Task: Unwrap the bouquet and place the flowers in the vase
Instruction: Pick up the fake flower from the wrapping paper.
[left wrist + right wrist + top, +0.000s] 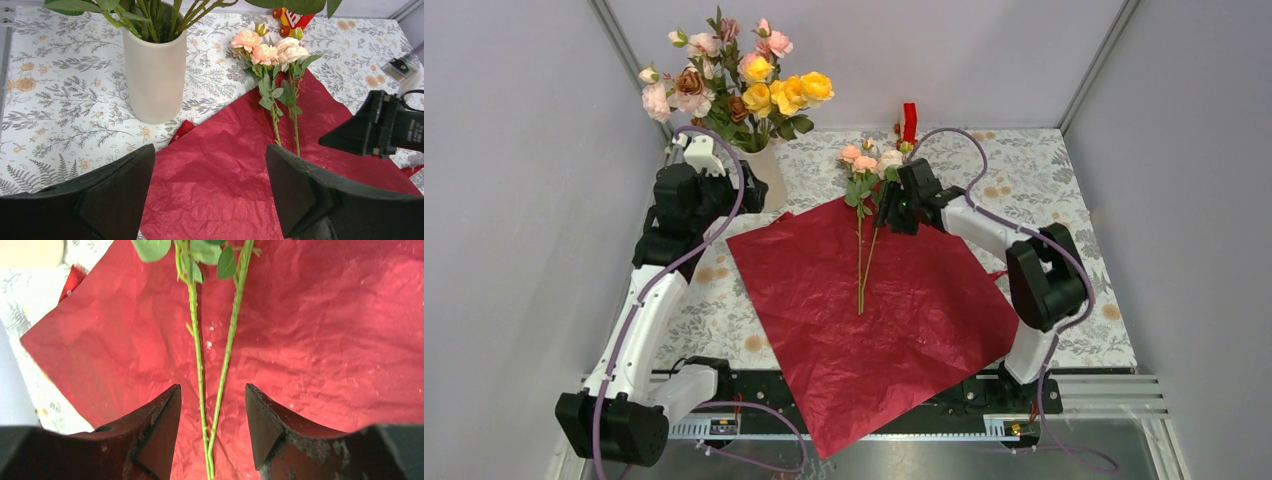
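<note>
The cream vase (pixel 769 175) (pixel 155 75) stands at the back left and holds a bunch of pink, yellow and brown flowers (pixel 744 85). The dark red wrapping paper (pixel 894 320) (pixel 225 175) (pixel 325 340) lies spread flat. On it lie two green stems (pixel 862 250) (pixel 197 355) with peach blooms (pixel 267 50) on the cloth past the paper's far edge. My right gripper (pixel 892 210) (pixel 212 395) is open, a finger on either side of the two stems and a gap to each. My left gripper (pixel 749 198) (pixel 210 160) hangs open and empty over the paper's left corner, beside the vase.
A small red and yellow toy block (pixel 909 120) (pixel 292 20) stands at the back behind the blooms. The floral tablecloth (pixel 1044 180) covers the table, with grey walls on three sides. The paper's near corner (pixel 844 430) hangs over the front rail between the arm bases.
</note>
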